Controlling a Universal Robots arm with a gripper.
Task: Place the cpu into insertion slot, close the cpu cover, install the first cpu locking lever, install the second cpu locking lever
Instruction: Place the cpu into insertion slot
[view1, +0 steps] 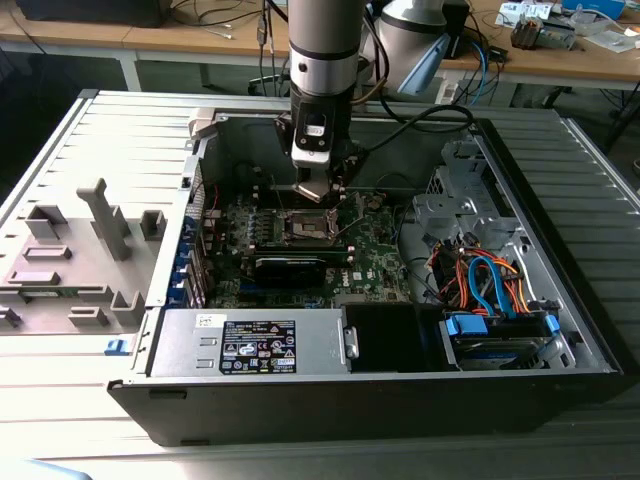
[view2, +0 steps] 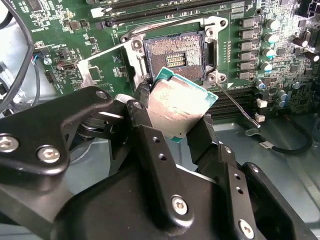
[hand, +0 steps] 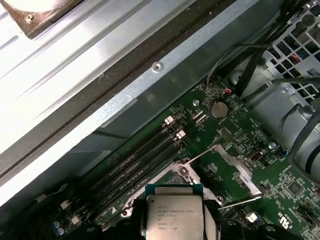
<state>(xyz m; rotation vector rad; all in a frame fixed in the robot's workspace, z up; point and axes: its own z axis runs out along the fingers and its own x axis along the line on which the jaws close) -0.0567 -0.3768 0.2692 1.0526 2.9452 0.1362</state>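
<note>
1. Black pincer (view2: 175, 131) pinches the cpu (view2: 176, 106) by two opposite edges. The silver top faces the second wrist view and sits skewed to the socket's sides.
2. Slot (view2: 175, 56) lies just beyond the cpu's far corner, contacts bare. Chip judged not seated.
3. Cover (view2: 95, 67) lies swung open beside the slot. A thin lever (view2: 239, 106) juts out on the other side.
4. Hidden: the cpu's underside and gripped edges. Orientation mark cannot be made out.

My arm (view1: 322, 60) is a thick silver-grey tube with a pale blue joint cap and a black cable (view1: 430, 115) looping off it, ending in my gripper (view2: 172, 122), whose matte black, blocky linkage and two fingers (view2: 150, 145) are dotted with round silver screws (view2: 48, 154).
</note>
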